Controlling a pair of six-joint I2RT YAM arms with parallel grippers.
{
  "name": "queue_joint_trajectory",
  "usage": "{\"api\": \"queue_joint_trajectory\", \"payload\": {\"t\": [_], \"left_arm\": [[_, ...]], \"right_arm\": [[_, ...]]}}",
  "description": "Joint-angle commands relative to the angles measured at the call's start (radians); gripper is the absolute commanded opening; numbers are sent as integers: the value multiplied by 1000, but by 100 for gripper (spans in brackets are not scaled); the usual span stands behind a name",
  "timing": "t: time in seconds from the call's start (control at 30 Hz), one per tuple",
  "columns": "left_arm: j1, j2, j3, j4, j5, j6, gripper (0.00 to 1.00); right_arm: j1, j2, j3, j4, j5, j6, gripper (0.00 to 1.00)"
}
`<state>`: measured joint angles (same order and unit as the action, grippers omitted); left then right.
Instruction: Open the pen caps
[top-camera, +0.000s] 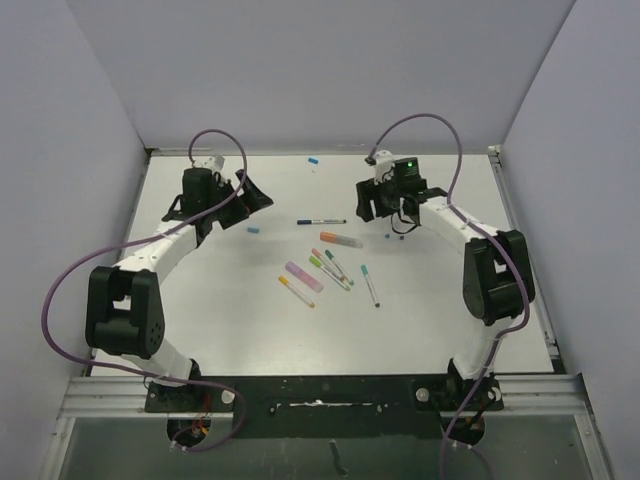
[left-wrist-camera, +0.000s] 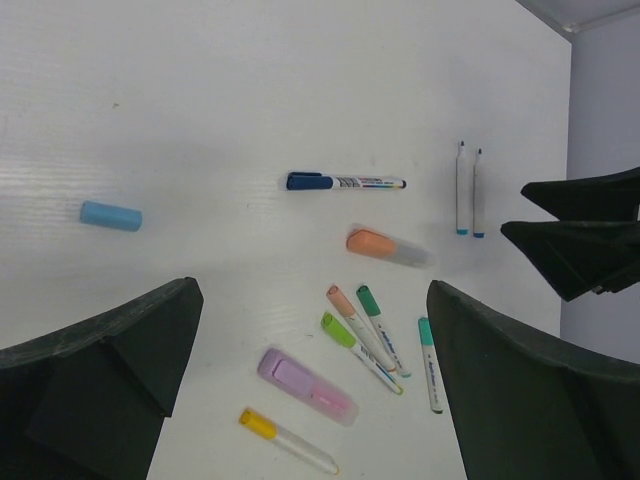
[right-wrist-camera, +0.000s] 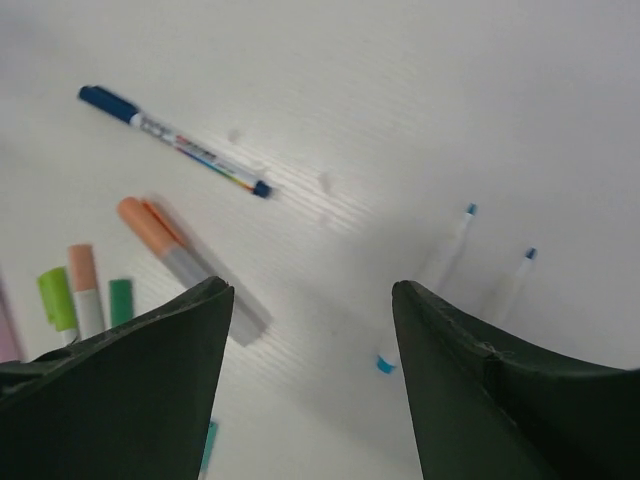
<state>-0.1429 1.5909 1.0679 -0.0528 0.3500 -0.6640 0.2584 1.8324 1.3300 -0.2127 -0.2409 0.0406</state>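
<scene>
Left hand (left-wrist-camera: 313, 292): fingers spread fully wide, nothing between them, hanging over the left part of the counter (left-wrist-camera: 250, 90).

Right hand (right-wrist-camera: 312, 290): fingers apart but less wide, gripping nothing.

On the counter beneath it lie 2 uncapped white pens (right-wrist-camera: 445, 255), side by side with their tips bare.

1 light blue cap (left-wrist-camera: 110, 215) lies loose and alone, well left of the pens. A 2nd blue cap (top-camera: 313, 160) sits near the far edge.

Dark blue pen (left-wrist-camera: 345, 182): cap on, lying by itself.

Nearer group, all capped:
- salmon highlighter (left-wrist-camera: 385, 246)
- lilac highlighter (left-wrist-camera: 305, 388)
- yellow-capped pen (left-wrist-camera: 285, 440)
- 3 thin pens (left-wrist-camera: 355, 335) close together, with orange, lime and green caps
- teal-capped pen (left-wrist-camera: 430, 365), just beside them
</scene>
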Motion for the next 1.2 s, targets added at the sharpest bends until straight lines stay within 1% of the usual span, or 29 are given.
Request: {"api": "queue_joint_trajectory", "payload": {"t": [0.0,0.3,0.63,0.93,1.1,1.17], "left_arm": [[5,-29,28,62,36,12,98],[5,-34,4,80,65,2,98],[5,-37,-25,113,82,-18,98],[4,-32,-37,124,92,-23,98],[4,-29,-40,126,92,-23,98],[4,-28,-40,127,92,-25,98]], "right_arm": [[101,30,58,-48,-113,-148,67],[207,110,114,-98,-47,-208,68],[248,187,142,-123,7,-237,66],[261,229,162,-136,43,-255,65],[267,240,155,-145,65,-262,61],[268,241,148,-148,69,-264,57]]}}
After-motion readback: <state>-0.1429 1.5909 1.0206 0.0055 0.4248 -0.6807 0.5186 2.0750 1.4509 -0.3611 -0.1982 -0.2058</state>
